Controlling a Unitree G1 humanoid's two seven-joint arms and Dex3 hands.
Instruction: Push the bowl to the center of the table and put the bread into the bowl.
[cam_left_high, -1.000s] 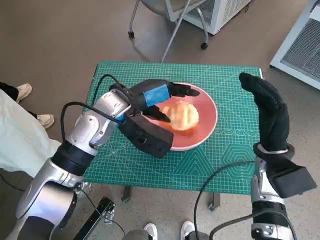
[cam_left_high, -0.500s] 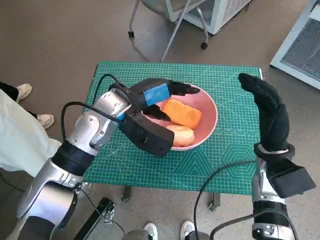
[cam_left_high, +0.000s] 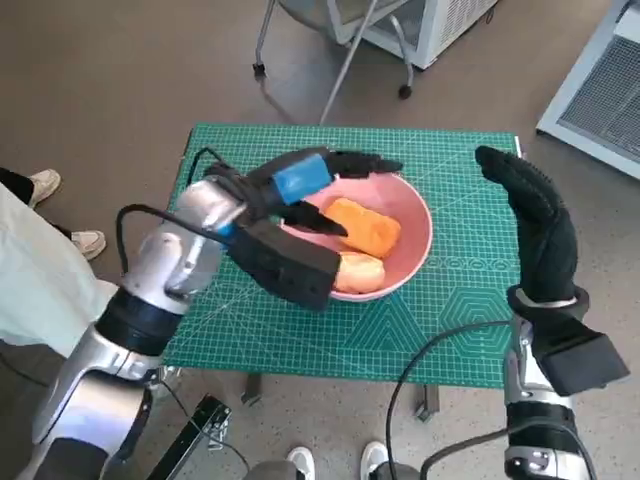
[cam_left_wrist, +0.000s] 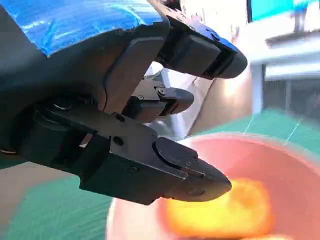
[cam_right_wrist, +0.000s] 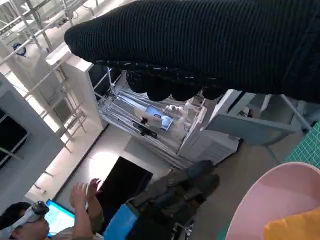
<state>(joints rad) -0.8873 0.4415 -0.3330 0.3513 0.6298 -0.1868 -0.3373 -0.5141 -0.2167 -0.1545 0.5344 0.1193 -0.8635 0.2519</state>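
Far left of the head view: a person's shoes (cam_left_high: 45, 183) on the floor beside pale cloth. Next, left hand (cam_left_high: 300, 190) over the far-left rim of the pink bowl (cam_left_high: 412, 215), fingers (cam_left_wrist: 200, 177) spread and holding nothing, seen in the left wrist view just above the bowl's inside. Hard to tell whether any fingertip touches the rim. In the bowl, two pieces of bread: an orange-crusted loaf (cam_left_high: 362, 226) lying slanted across the middle, and a paler roll (cam_left_high: 360, 270) against the near wall, partly hidden behind the black wrist camera block. Bowl standing on the green cutting mat (cam_left_high: 460, 300) covering the desk, roughly at its middle. Further right, right hand (cam_left_high: 535, 225) in its knitted glove raised upright over the desk's right edge, well apart from the bowl, fingers curved and pressed together, empty. Beyond the desk, chair legs on castors (cam_left_high: 330, 60) and a white cabinet (cam_left_high: 595, 95).
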